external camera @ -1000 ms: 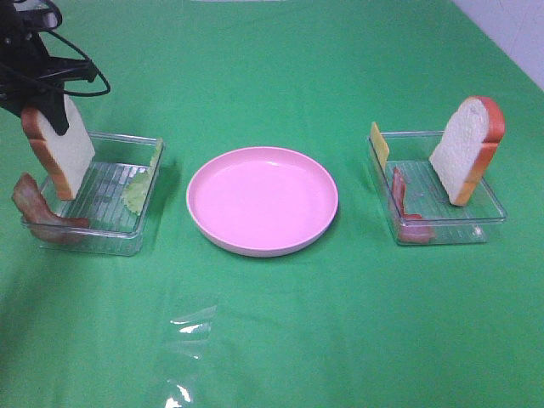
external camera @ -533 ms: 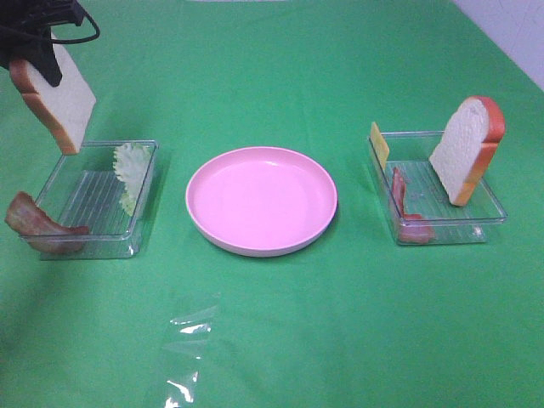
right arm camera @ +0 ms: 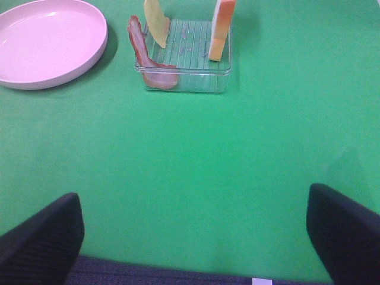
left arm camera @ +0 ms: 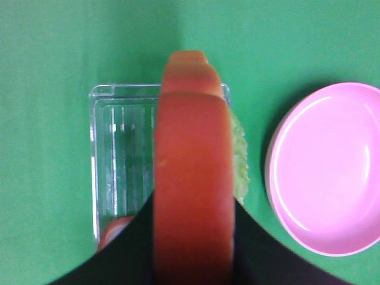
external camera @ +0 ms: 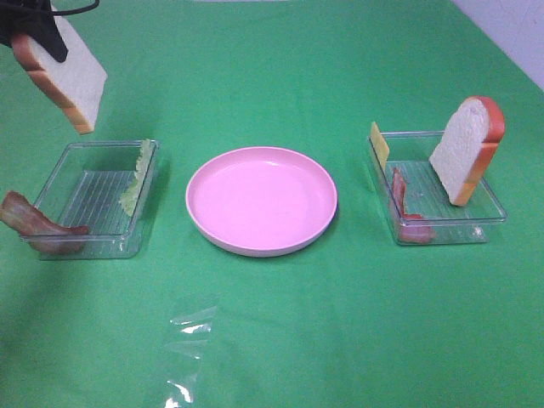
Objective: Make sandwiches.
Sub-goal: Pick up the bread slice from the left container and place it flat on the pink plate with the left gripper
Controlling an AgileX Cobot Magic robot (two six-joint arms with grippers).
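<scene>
My left gripper (external camera: 36,25) is shut on a white bread slice (external camera: 66,76) with orange-brown crust and holds it in the air above the left clear tray (external camera: 89,194). In the left wrist view the crust (left arm camera: 193,172) fills the middle between the dark fingers (left arm camera: 133,252). Lettuce (external camera: 137,180) leans on that tray's right wall, and a bacon strip (external camera: 34,223) hangs over its left front corner. The right tray (external camera: 442,223) holds a second bread slice (external camera: 467,149), cheese (external camera: 378,143) and bacon (external camera: 401,202). My right gripper (right arm camera: 193,249) is open and empty, well away from the right tray (right arm camera: 184,80).
A round pink plate (external camera: 262,201) sits between the two trays and also shows in the left wrist view (left arm camera: 323,169). A scrap of clear plastic film (external camera: 187,344) lies on the green cloth near the front.
My left gripper has lifted the bread slice up out of the left tray and slightly to the right. The lettuce and bacon in that tray shifted. The right side has not moved.
</scene>
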